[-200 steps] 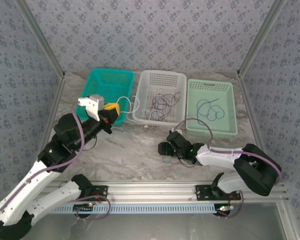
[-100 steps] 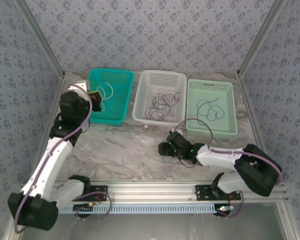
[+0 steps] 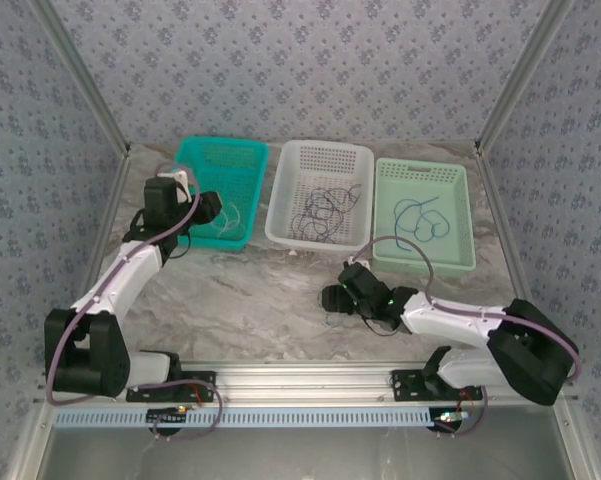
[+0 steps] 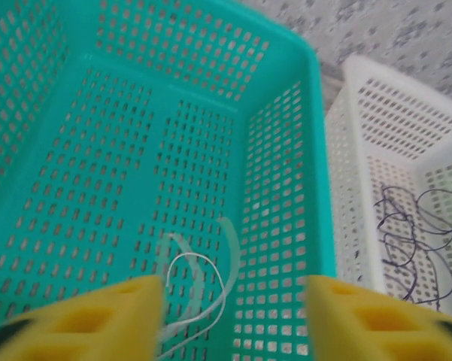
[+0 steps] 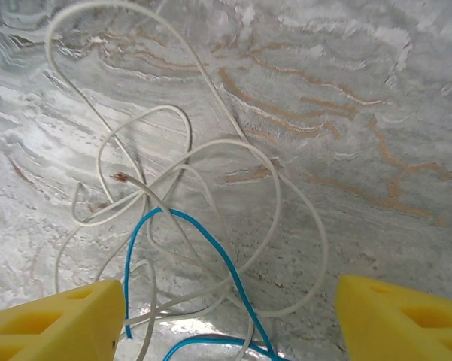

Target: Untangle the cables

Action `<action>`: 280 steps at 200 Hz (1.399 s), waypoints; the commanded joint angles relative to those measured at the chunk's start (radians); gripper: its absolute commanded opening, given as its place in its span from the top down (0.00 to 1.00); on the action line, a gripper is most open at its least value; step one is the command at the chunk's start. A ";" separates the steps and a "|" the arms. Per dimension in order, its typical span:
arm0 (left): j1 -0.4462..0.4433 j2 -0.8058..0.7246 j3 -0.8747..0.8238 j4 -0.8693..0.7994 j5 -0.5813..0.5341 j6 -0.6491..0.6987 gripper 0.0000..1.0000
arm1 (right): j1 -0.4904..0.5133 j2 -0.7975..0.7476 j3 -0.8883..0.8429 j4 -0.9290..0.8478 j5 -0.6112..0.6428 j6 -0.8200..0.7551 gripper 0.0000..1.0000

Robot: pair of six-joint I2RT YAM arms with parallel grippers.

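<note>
Left gripper (image 4: 233, 320) hangs half open over the teal mesh basket (image 4: 278, 150), with a thin white cable (image 4: 220, 289) looped on the basket floor between its fingers. Right gripper (image 5: 229, 316), wide open, straddles limp white loops (image 5: 277, 188) crossed by a blue cable (image 5: 210, 244) on the marbled table (image 5: 361, 113).

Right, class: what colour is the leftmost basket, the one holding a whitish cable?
The basket is teal, seen best in the left wrist view.

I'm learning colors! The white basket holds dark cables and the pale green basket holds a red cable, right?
Not red: the top view shows a blue cable in the pale green basket. The dark cables in the white basket are right.
</note>
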 commanded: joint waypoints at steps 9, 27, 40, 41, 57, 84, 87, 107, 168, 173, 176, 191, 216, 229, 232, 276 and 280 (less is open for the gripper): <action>-0.044 -0.048 0.030 -0.086 -0.079 0.002 0.10 | 0.005 -0.069 -0.008 -0.064 0.054 -0.022 0.24; -0.143 -0.107 0.019 -0.113 -0.202 0.060 0.01 | -0.001 -0.100 -0.008 -0.077 0.064 -0.025 0.24; -0.213 -0.143 0.010 -0.114 -0.224 0.089 0.01 | -0.008 -0.122 -0.009 -0.085 0.067 -0.025 0.24; -0.219 -0.146 0.010 -0.114 -0.224 0.091 0.01 | -0.010 -0.123 -0.009 -0.087 0.067 -0.024 0.24; -0.321 -0.189 -0.015 -0.102 -0.235 0.150 0.01 | -0.017 -0.148 -0.018 -0.085 0.062 -0.023 0.24; -0.489 -0.247 -0.086 -0.056 -0.228 0.224 0.01 | -0.031 -0.179 -0.037 -0.072 0.048 -0.014 0.24; -0.505 -0.250 -0.093 -0.054 -0.227 0.224 0.01 | -0.032 -0.181 -0.040 -0.071 0.046 -0.014 0.24; -0.578 -0.263 -0.135 -0.047 -0.213 0.219 0.02 | -0.040 -0.185 -0.045 -0.087 0.030 -0.029 0.26; -0.648 -0.265 -0.262 0.041 -0.177 0.098 0.03 | -0.041 -0.197 -0.032 -0.310 -0.013 0.015 0.36; -0.650 -0.264 -0.265 0.046 -0.181 0.093 0.03 | -0.039 -0.203 -0.038 -0.314 -0.025 0.026 0.37; -0.651 -0.264 -0.266 0.048 -0.182 0.091 0.03 | -0.040 -0.207 -0.042 -0.315 -0.033 0.034 0.37; -0.658 -0.262 -0.270 0.056 -0.189 0.088 0.02 | -0.034 -0.214 -0.058 -0.301 -0.075 0.067 0.38; -0.662 -0.253 -0.262 0.057 -0.194 0.093 0.03 | -0.025 -0.202 -0.071 -0.251 -0.110 0.115 0.38; -0.666 -0.248 -0.261 0.054 -0.195 0.094 0.03 | -0.025 -0.183 -0.072 -0.225 -0.133 0.132 0.37; -0.667 -0.248 -0.261 0.054 -0.195 0.093 0.02 | -0.025 -0.176 -0.071 -0.221 -0.140 0.136 0.37; -0.674 -0.254 -0.270 0.057 -0.211 0.086 0.03 | -0.024 -0.057 -0.047 -0.196 -0.183 0.137 0.49; -0.674 -0.254 -0.270 0.057 -0.212 0.085 0.03 | -0.023 -0.052 -0.047 -0.188 -0.187 0.137 0.52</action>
